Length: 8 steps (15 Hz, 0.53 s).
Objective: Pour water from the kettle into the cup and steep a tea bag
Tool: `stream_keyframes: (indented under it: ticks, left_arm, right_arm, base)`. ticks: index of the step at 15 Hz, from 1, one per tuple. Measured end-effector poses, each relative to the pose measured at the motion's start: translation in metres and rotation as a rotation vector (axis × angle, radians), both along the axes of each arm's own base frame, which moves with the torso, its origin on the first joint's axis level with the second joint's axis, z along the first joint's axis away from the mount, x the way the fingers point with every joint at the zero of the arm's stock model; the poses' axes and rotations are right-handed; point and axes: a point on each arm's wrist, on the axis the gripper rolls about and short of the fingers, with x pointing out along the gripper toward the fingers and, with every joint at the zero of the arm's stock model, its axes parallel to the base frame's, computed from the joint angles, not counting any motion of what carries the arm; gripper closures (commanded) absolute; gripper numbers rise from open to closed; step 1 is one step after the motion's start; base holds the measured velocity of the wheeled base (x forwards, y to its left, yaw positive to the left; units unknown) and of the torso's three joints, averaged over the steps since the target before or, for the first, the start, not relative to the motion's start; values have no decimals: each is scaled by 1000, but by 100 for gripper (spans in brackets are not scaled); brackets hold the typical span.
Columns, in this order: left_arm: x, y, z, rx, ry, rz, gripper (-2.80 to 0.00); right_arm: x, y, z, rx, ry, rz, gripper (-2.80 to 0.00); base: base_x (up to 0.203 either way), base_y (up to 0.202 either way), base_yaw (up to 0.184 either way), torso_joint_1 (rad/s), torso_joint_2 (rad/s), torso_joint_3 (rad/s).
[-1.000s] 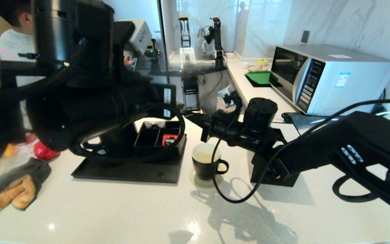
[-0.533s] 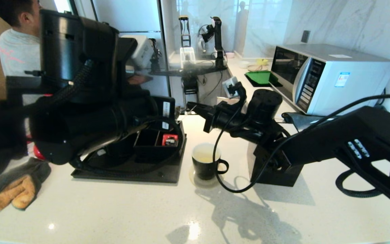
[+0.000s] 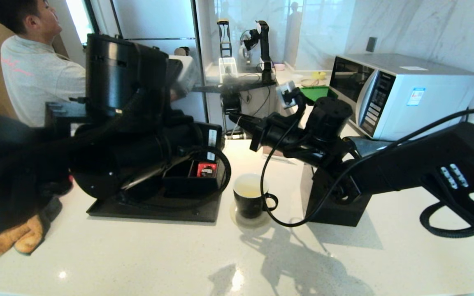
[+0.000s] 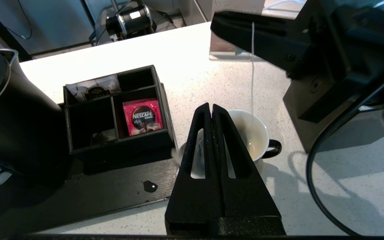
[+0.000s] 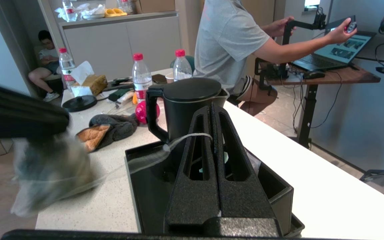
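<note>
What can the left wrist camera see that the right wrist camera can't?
Only left wrist: the small glossy black mug, white inside, and a red packet in the black divided box. Only right wrist: red-capped plastic bottles and a person in a grey shirt. Both: the tall matte-black kettle, and the tea bag's thin white string pinched by the shut right gripper.

The worktop (image 3: 146, 263) lies bare in front of the cup (image 3: 250, 200); to its left the black tray (image 3: 154, 209), compartment box (image 4: 112, 113) and kettle (image 5: 185, 106) block the way; a black block (image 3: 335, 205) crowds its right; the string (image 4: 252, 66) hangs taut above its mouth.
</note>
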Motion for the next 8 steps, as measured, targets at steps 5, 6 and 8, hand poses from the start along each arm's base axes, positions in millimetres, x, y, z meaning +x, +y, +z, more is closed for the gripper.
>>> stream_keyframes:
  ticks: [5, 6, 8]
  left_arm:
    - [5, -5, -9, 20, 21, -1, 0]
    - [6, -6, -10, 23, 24, -1, 0]
    - [7, -7, -12, 27, 29, -2, 0]
  right_arm:
    - [-3, -2, 7, 6, -10, 2, 0]
    - [-3, -2, 7, 5, -9, 2, 0]
    - [-4, -2, 9, 6, -10, 2, 0]
  base:
    - [0, 0, 0, 0, 0, 0]
    - [0, 0, 0, 0, 0, 0]
    - [0, 0, 0, 0, 0, 0]
